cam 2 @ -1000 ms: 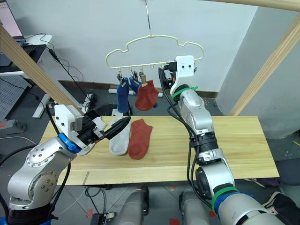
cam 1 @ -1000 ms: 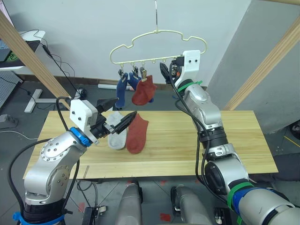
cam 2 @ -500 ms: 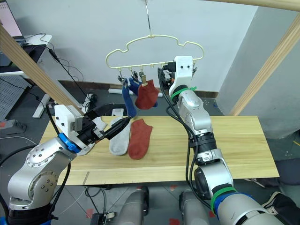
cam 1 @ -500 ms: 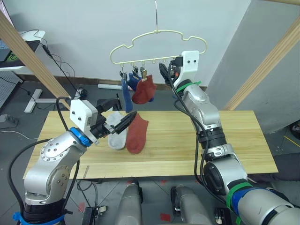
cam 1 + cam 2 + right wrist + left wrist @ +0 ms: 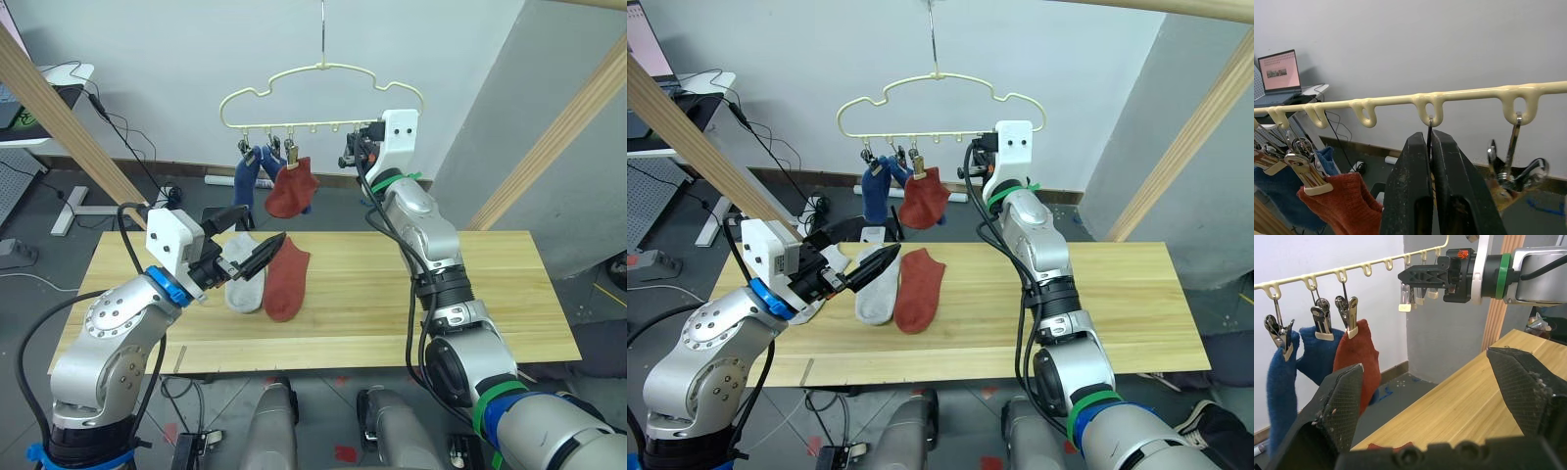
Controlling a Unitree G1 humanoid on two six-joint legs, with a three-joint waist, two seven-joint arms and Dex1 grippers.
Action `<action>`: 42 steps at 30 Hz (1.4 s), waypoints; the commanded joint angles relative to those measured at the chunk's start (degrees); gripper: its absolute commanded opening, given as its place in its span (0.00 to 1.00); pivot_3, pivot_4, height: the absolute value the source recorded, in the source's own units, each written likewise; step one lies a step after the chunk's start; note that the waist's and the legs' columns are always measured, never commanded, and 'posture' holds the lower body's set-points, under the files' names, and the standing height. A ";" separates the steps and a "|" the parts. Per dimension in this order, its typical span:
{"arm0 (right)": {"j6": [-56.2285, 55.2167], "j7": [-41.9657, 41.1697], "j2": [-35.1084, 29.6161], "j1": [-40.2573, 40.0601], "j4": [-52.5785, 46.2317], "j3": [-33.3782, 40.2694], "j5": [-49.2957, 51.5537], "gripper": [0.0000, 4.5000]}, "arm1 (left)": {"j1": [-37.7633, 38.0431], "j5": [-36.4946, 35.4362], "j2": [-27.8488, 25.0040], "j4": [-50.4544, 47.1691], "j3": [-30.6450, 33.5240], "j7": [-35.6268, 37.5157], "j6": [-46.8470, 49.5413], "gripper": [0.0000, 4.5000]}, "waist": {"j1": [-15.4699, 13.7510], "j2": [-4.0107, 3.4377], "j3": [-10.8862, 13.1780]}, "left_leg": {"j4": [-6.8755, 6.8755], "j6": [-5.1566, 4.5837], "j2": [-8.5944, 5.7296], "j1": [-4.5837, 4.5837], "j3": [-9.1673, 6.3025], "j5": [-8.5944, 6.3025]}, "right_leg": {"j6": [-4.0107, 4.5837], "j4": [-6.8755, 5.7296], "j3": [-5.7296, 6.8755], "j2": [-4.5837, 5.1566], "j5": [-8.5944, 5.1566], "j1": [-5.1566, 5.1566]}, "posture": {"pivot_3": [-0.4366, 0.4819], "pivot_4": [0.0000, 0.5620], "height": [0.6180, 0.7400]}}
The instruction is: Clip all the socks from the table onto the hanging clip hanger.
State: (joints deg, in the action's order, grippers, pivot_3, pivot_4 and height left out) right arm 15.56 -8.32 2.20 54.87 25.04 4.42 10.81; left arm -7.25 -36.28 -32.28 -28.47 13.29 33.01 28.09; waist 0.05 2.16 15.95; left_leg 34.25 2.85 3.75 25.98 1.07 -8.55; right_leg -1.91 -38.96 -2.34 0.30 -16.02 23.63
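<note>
Wooden surface (image 5: 392, 294) is carrying three socks (image 5: 269, 274); left tool (image 5: 257, 249) is gaping empty, right tool (image 5: 1431, 147) pinching a hanger clip (image 5: 1429, 128).

Even, bright indoor light falls from above, leaving only soft, faint shadows under the socks lying on the counter (image 5: 509, 294) and no harsh glare on its pale wood. The head views are sharp across the scene. In the left wrist view the near fingers (image 5: 1337, 416) of the left gripper (image 5: 1430, 396) look soft and out of focus, while the hanging socks beyond them stay fairly crisp.
</note>
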 commanded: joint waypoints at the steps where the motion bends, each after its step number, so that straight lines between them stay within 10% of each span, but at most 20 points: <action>1: 1.10 -1.93 -1.34 0.53 -2.54 0.09 1.02 0.00 | 1.01 2.56 -0.56 -0.08 -0.94 -1.18 0.05 1.00 | 0.00 0.00 0.00 | 0.00 0.00 0.00 0.00 0.00 0.00 | 0.00 0.00 0.00 0.00 0.00 0.00 | 0.59 0.47 1.00; 29: 15.06 -3.63 -6.10 -6.45 -17.87 -0.55 2.31 0.00 | -28.40 37.84 13.43 72.93 -24.02 -3.71 -19.58 1.00 | 0.46 -0.04 0.00 | -0.06 -0.03 -0.03 0.04 0.21 0.00 | -0.01 -0.04 -0.06 0.00 0.00 0.11 | 0.46 0.47 1.00; 42: 15.01 -3.67 -6.47 -6.41 -17.07 -0.04 2.66 0.00 | -26.04 38.11 14.36 69.08 -22.82 -1.32 -22.09 0.16 | 0.45 -0.04 0.00 | 0.01 -0.03 -0.05 0.03 0.20 0.01 | -0.01 -0.06 -0.04 0.03 0.00 0.04 | 0.48 0.48 1.00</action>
State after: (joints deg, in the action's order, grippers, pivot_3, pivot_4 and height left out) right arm 30.54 -12.29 -3.73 48.55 8.08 3.27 12.92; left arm -34.34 1.26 -18.21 40.97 -9.47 31.17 5.87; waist 0.50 2.12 15.95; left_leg 34.26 2.81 3.70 26.01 1.27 -8.54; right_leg -1.92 -39.02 -2.38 0.33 -16.02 23.67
